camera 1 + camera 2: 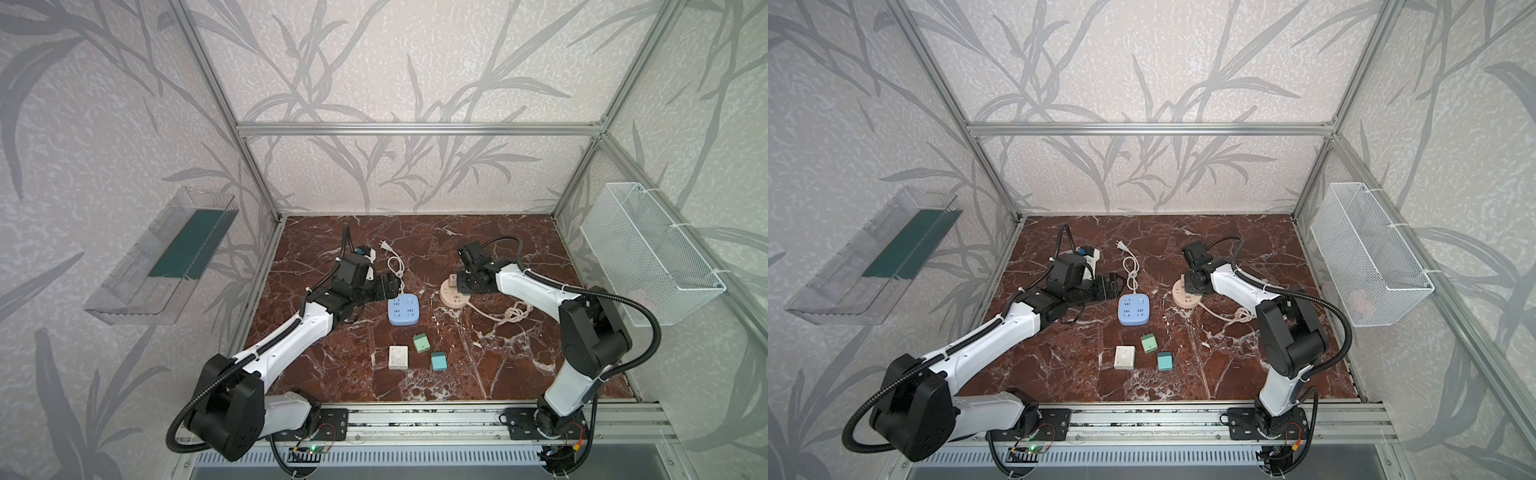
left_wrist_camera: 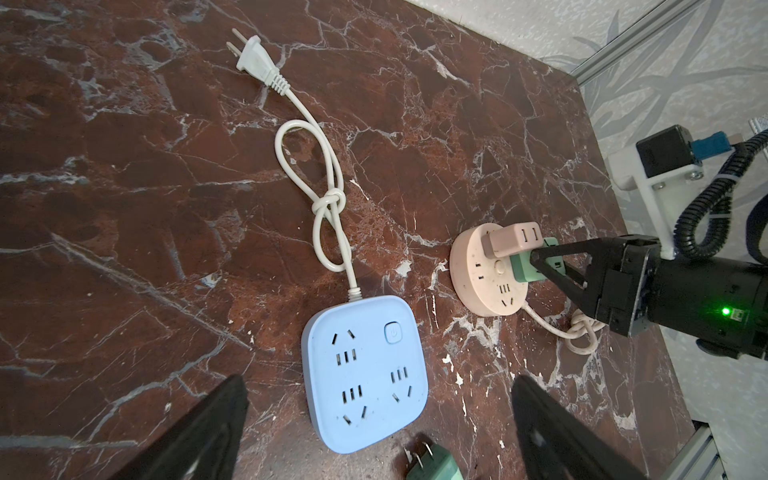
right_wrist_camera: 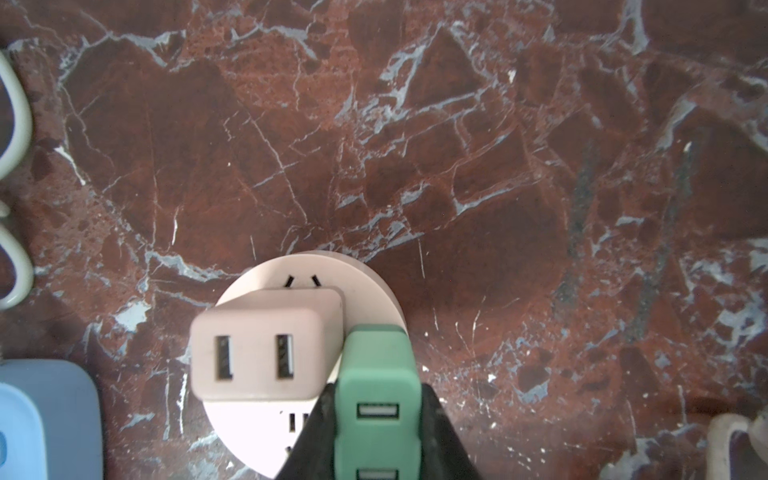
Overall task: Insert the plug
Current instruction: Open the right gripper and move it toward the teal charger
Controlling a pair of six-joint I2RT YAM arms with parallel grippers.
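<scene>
1. Red marble desk (image 3: 498, 145), patterned walls all round.
2. The green plug (image 3: 376, 374) is down on the round pink socket (image 2: 478, 274), just beside a pink adapter (image 3: 257, 345); fully seated? Can't tell.
3. It looks light, stiff and smooth, so the flat sides are the place to hold.
4. Long axis upright, ports up, prongs down.
5. Here the right tool (image 3: 377, 432) clamps those sides; the left tool (image 2: 378, 386) gapes empty above a blue power strip (image 2: 365, 316).

Lab cell: aluminium frame (image 1: 415, 129), wallpapered panels (image 1: 415, 62)
</scene>
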